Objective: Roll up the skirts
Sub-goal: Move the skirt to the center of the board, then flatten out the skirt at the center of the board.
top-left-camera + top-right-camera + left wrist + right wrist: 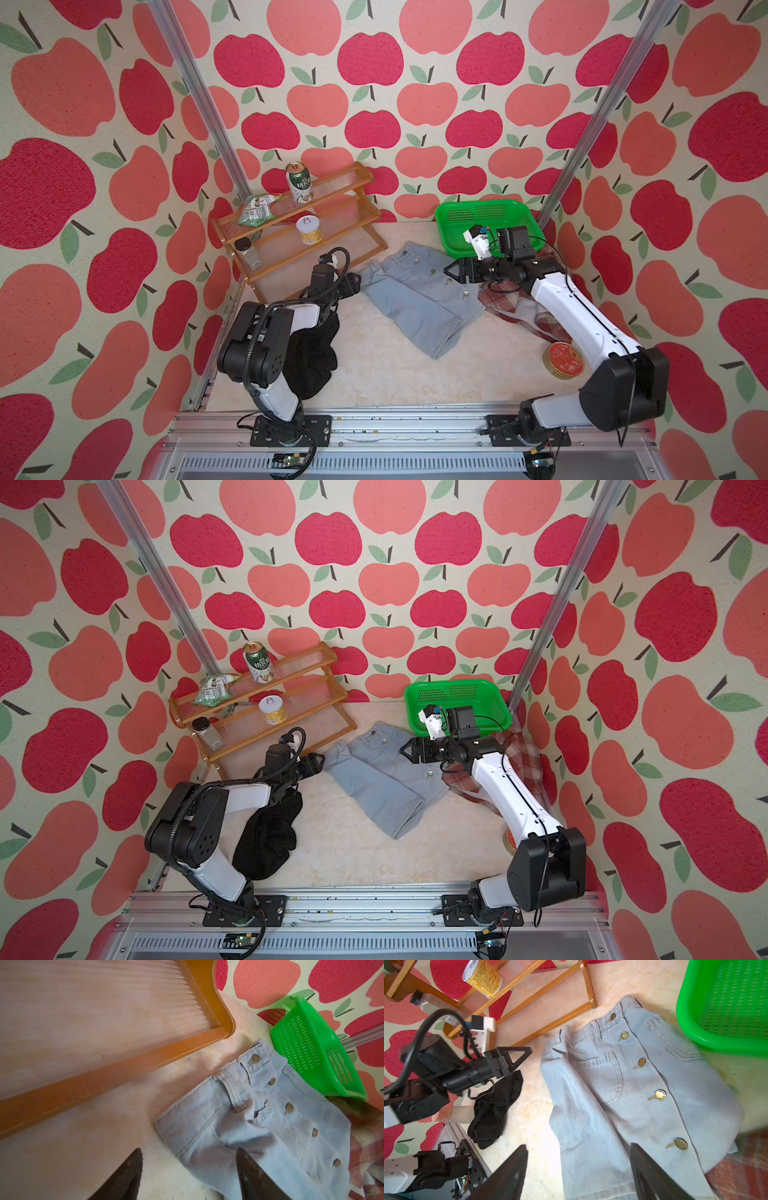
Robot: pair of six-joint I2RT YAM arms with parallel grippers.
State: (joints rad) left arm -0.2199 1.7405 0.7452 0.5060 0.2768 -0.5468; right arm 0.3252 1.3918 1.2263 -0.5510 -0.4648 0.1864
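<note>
- Apple-patterned cloth lines the walls around a pale, mottled desk (374, 374), and all three skirts lie on it unrolled.
- Light blue denim skirt with metal buttons (419, 291) lies flat mid-desk, its waistband toward the far edge, just beside the green plastic mesh basket (457, 216) in the far right corner.
- Red-brown-and-cream plaid skirt (521, 754) is bunched at the right edge, partly under the denim and under the right arm; the plain black skirt (311, 361) is heaped near the left edge, beneath the left arm.
- Left pincer (355, 282) is released, jaws apart and empty, held low at the waistband's left corner and pointing across the denim.
- Right pincer (451, 270) is also released and grips nothing; it reaches in from the right over the button placket, its forearm stretched out above the plaid.
- Risk: if the two pincers close at uneven points, I judge the roll would start skewed and slump open.
- Risk: a low right-side grab could catch the plaid under the denim and drag both.
- Risk: the waistband sits close to the orange-brown wooden slatted rack (299, 232) and the basket, so a wide sweep may knock either.
- Risk: stiff denim and buttons may resist a tight first turn.
</note>
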